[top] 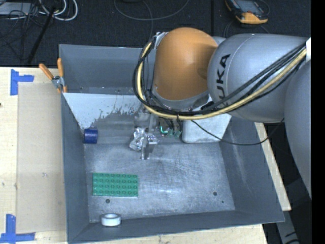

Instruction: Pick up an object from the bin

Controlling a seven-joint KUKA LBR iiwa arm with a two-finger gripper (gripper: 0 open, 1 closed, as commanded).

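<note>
Nearest the camera, close against the near wall of the grey metal bin (249, 187), a small white ring (110, 219) lay flat on the floor, toward the left corner. Just beyond it, also on the left half of the floor, a green studded plate (115, 185) lay flat with its long sides running left to right, apart from the ring and clear of the left wall. The middle and right of the floor beyond the plate were bare, scuffed metal. Farther in, about at the middle of the bin, the gripper (145, 147) pointed down at that bare floor with a clear, shiny crumpled thing at its fingertips; whether it was released or clenched could not be told, nor whether its tip touched the metal. To its left, near the foot of the sloping left wall, a small blue cylinder (90, 135) stood well apart from the gripper. To its right, near the foot of the pale sloping far wall, a white blocky thing (203, 131) sat partly hidden under the wrist. Apart from the crumpled thing at its fingertips, the blue cylinder and this white block lay nearest the gripper, one on either side, and it was directly over neither. Above and beyond the gripper, the rounded orange cover (180, 62) on the wrist hung over the far part of the bin, with black and yellow cables (139, 80) looped round its left side, and the silver arm (259, 75) stretched away to the right across the bin's far right rim
</note>
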